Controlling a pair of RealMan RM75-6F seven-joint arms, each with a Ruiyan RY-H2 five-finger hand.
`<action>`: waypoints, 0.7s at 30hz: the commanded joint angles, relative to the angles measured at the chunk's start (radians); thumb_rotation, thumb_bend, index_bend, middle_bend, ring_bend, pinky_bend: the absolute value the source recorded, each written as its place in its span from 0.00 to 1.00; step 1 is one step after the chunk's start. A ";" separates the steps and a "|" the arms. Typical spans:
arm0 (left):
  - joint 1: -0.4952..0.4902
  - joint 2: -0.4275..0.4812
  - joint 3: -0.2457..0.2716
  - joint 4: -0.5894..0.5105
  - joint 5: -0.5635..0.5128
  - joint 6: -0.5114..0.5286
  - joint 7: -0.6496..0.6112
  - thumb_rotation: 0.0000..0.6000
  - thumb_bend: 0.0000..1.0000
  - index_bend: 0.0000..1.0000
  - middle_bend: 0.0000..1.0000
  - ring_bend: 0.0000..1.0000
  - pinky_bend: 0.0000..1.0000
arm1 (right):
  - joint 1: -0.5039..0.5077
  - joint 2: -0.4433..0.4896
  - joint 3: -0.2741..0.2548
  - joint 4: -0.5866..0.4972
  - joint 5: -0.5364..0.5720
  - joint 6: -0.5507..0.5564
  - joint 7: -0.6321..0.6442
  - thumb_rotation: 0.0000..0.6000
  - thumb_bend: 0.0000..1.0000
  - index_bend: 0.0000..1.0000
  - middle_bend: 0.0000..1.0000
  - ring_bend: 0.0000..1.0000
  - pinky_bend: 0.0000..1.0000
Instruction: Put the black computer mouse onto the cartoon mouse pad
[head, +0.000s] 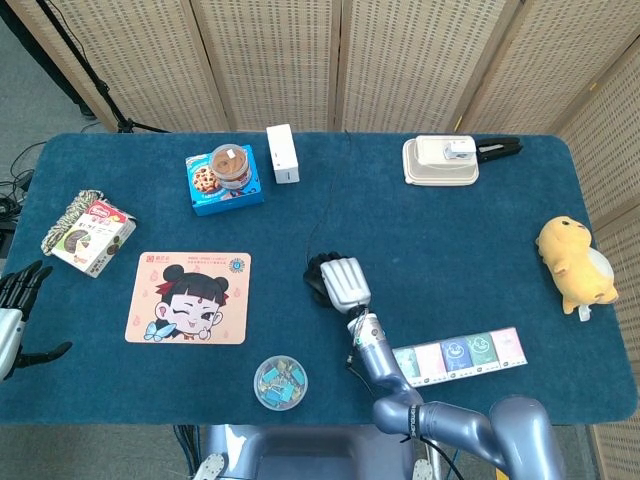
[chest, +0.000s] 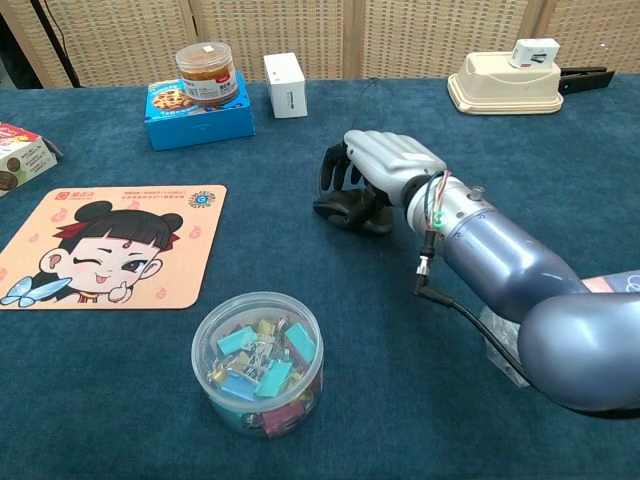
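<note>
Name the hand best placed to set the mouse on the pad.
Right. The right hand already grips the black mouse, close to the cartoon pad; the left hand is over the table's left edge.

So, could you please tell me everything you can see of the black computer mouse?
The black computer mouse is a low, rounded, dark body, probably plastic. The right hand covers its top, fingers curled over its far side, so only its lower front edge shows. It sits at or just above the blue table cloth, mid-table, well right of the cartoon mouse pad and not touching it. A thin dark cable is discernible.
</note>
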 joint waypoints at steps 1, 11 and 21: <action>0.000 -0.001 0.000 0.000 0.000 0.001 0.003 1.00 0.05 0.00 0.00 0.00 0.00 | -0.014 0.028 -0.006 -0.045 0.018 -0.050 0.023 1.00 0.65 0.19 0.25 0.19 0.37; -0.007 -0.012 0.004 -0.007 0.001 -0.011 0.043 1.00 0.05 0.00 0.00 0.00 0.00 | -0.074 0.178 -0.012 -0.316 0.036 -0.010 -0.042 1.00 0.00 0.00 0.00 0.00 0.00; -0.039 -0.029 -0.002 0.016 0.048 -0.021 0.041 1.00 0.05 0.00 0.00 0.00 0.00 | -0.156 0.444 -0.040 -0.621 -0.054 0.067 -0.058 1.00 0.00 0.00 0.00 0.00 0.00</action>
